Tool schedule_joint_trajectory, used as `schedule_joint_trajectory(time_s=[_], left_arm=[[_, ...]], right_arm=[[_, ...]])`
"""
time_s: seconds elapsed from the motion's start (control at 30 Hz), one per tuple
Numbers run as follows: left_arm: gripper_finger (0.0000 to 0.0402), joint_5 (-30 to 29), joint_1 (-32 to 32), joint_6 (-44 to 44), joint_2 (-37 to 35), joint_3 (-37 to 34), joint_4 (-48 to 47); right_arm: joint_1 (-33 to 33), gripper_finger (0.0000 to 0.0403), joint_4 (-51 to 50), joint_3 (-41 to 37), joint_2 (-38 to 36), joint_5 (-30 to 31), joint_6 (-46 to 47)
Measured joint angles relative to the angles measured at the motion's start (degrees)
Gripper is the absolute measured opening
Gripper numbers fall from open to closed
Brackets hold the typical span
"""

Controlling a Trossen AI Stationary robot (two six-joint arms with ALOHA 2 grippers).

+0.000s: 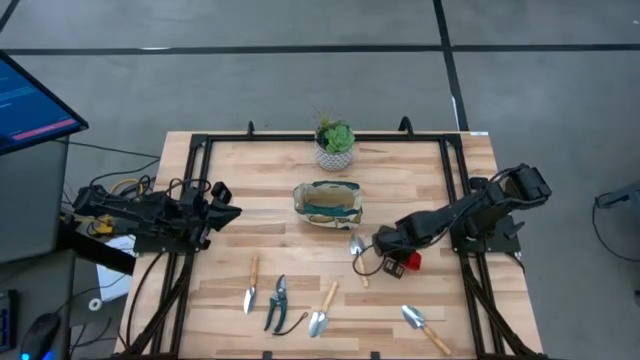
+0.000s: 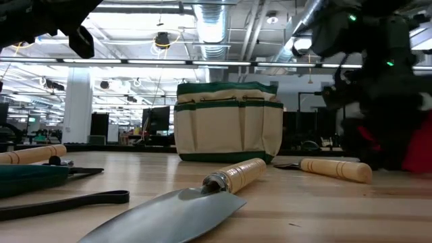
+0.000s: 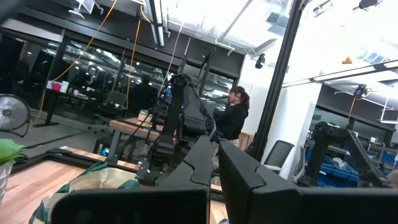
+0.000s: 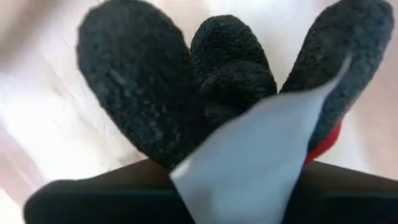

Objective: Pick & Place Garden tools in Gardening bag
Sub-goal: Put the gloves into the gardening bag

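While the right gripper (image 1: 384, 246) fingers close on the dark glove (image 4: 186, 93), left fingers closed, lift straight before swinging to the bag (image 1: 328, 203).

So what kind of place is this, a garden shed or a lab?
Most likely a robotics lab or workshop: a wooden table framed by a metal rig, exposed ducts overhead, and more arm stations with a standing person behind.

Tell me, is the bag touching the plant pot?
Apart. The high view shows a strip of bare tabletop between the gardening bag and the white plant pot.
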Motion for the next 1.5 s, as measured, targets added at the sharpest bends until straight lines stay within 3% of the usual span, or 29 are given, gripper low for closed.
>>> schedule_joint_trajectory(time_s=[0.17, 0.37, 0.57, 0.67, 0.83, 1.03, 1.5], left_arm=[[0.0002, 0.0, 0.0, 0.0, 0.0, 0.0, -0.1], [0.0002, 0.0, 0.0, 0.0, 0.0, 0.0, 0.1], [0.0002, 0.0, 0.0, 0.0, 0.0, 0.0, 0.1], [0.0002, 0.0, 0.0, 0.0, 0.0, 0.0, 0.1], [0.0002, 0.0, 0.0, 0.1, 0.0, 0.0, 0.0], [0.0002, 0.0, 0.0, 0.2, 0.0, 0.0, -0.1], [0.0002, 0.0, 0.0, 0.2, 0.0, 0.0, -0.1]], right_arm=[[-6.0, 0.0052, -4.6, 8.3, -6.6, 1.1, -7.6], [-14.7, 0.0052, -10.8, 27.2, -11.1, 6.4, -18.7], [-20.6, 0.0052, -7.6, 43.6, -6.8, 6.7, -35.2], [-22.0, 0.0052, -3.8, 47.9, -1.8, 3.3, -43.9], [-23.3, 0.0052, 1.8, 49.4, 5.5, -6.3, -54.1], [-25.1, 0.0052, 2.3, 49.3, 12.4, -14.0, -56.5], [-27.0, 0.0052, -2.7, 49.4, 18.8, -13.5, -58.5]])
